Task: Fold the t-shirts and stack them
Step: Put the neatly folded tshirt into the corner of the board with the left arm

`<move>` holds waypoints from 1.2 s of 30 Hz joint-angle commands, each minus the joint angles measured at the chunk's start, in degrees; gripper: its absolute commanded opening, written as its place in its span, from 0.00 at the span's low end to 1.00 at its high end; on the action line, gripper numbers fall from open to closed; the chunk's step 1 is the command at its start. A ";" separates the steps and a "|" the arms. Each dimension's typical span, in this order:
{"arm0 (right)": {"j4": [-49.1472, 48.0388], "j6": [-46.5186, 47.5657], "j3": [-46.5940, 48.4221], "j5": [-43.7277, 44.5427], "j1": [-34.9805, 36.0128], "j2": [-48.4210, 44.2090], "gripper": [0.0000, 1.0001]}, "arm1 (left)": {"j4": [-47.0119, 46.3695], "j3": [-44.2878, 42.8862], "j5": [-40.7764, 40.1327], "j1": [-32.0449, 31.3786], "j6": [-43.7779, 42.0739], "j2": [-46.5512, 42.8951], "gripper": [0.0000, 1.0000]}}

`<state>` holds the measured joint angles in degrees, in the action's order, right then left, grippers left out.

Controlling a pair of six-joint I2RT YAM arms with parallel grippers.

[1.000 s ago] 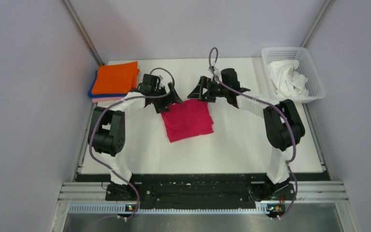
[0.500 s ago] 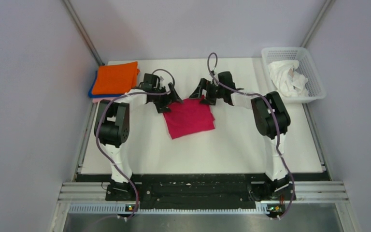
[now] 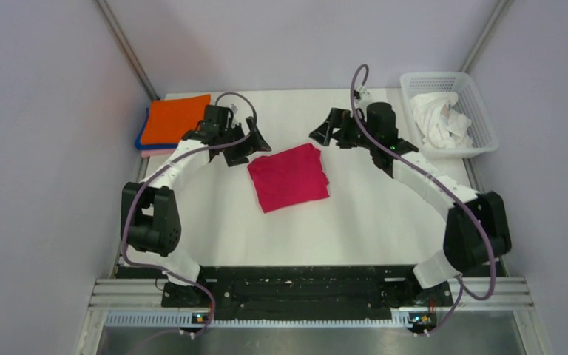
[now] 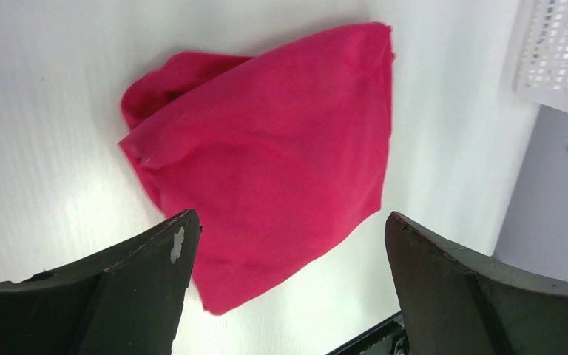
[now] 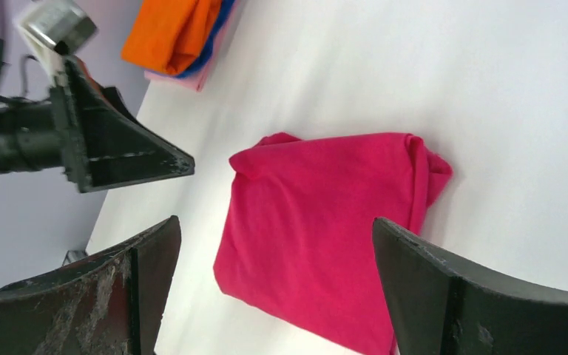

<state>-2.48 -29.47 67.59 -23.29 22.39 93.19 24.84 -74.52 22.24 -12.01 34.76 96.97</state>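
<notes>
The crimson-magenta t-shirt [image 3: 289, 177] lies folded flat on the white table, mid-table. It also shows in the left wrist view [image 4: 281, 159] and in the right wrist view [image 5: 325, 222]. My left gripper [image 3: 246, 146] is open and empty, just left of the shirt's far corner and clear of it. My right gripper [image 3: 324, 135] is open and empty, just beyond the shirt's far right corner. A folded stack with an orange shirt [image 3: 176, 118] on top of blue and pale pink ones sits at the far left. A white shirt [image 3: 441, 118] lies crumpled in the basket.
The white lattice basket [image 3: 484, 126] stands at the table's far right corner. Grey walls close in on both sides. The stack also shows in the right wrist view [image 5: 170, 33], with the left gripper [image 5: 118, 148] before it.
Both grippers have risen from the crimson shirt and drawn back and apart, the left toward the orange stack, the right toward the basket. The shirt stays folded in place.
</notes>
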 commanded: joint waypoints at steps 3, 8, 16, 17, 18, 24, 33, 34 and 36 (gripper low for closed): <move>-3.48 1.46 -13.44 16.51 0.39 -17.98 0.99 | 3.81 6.94 -6.70 -0.57 2.68 -2.68 0.99; -2.31 0.81 -17.09 24.83 0.46 -25.14 0.99 | 2.68 8.96 -11.03 -3.42 6.48 -0.26 0.98; 2.36 0.56 -18.63 29.55 0.43 -28.60 0.99 | 1.34 8.61 -16.52 -7.54 12.68 5.15 0.86; 2.40 0.54 -18.68 29.74 0.40 -28.80 0.99 | 1.47 8.53 -17.34 -7.70 13.30 5.72 0.84; 3.62 0.52 -18.84 30.01 0.41 -29.03 0.99 | 1.32 8.53 -18.11 -7.94 13.92 6.30 0.82; 5.11 1.32 -19.70 32.21 0.44 -30.82 0.99 | 3.18 5.13 -21.62 -8.99 13.48 11.53 0.65; 5.08 3.29 -21.77 36.75 0.31 -33.91 0.99 | 16.07 -10.12 -31.97 -9.68 8.70 21.68 0.01; 5.15 3.55 -21.80 37.31 0.34 -33.96 0.99 | 17.33 -12.32 -34.17 -9.64 7.50 22.36 0.00; 5.46 4.01 -21.80 38.02 0.30 -34.07 0.99 | 19.84 -16.46 -38.21 -9.67 4.39 23.47 0.00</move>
<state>3.64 -27.46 46.37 11.57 22.39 60.58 36.40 -85.27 -4.19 -21.98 44.75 116.73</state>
